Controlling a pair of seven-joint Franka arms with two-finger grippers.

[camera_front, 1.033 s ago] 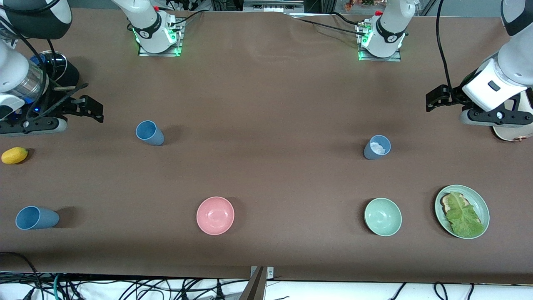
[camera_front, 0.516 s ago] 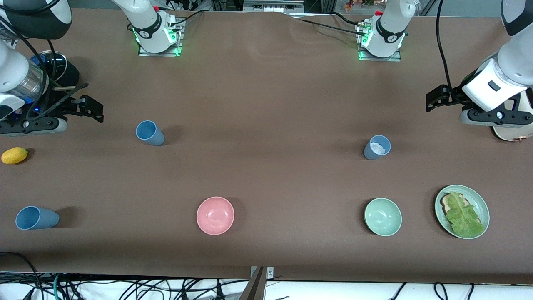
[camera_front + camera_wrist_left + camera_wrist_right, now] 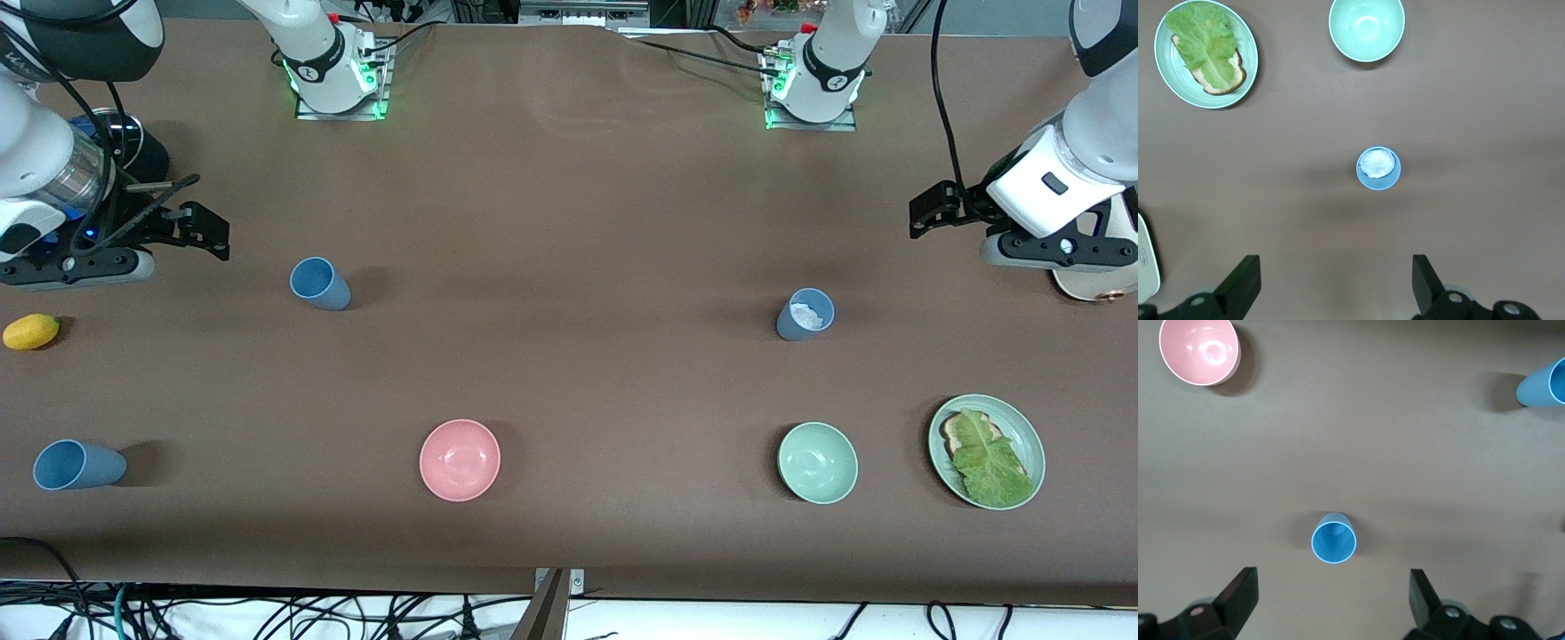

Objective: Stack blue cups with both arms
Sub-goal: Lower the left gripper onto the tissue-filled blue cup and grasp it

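Observation:
A medium blue cup [image 3: 318, 283] stands upright toward the right arm's end of the table and shows in the right wrist view [image 3: 1334, 539]. My right gripper [image 3: 209, 236] hangs open and empty above the table beside it [image 3: 1331, 587]. A second medium blue cup [image 3: 76, 465] sits nearer the front camera [image 3: 1545, 383]. A paler grey-blue cup [image 3: 806, 314] with a white bit inside stands toward the left arm's end [image 3: 1378, 168]. My left gripper [image 3: 929, 216] is open and empty above the table beside it [image 3: 1336, 270].
A pink bowl [image 3: 460, 460], a green bowl [image 3: 817, 462] and a green plate [image 3: 1031, 436] with toast and lettuce sit near the front edge. A yellow fruit [image 3: 31, 331] lies under the right arm. A white object [image 3: 1089, 283] lies under the left wrist.
My right gripper has shifted slightly toward the middle of the table. The left arm and the cups have not moved.

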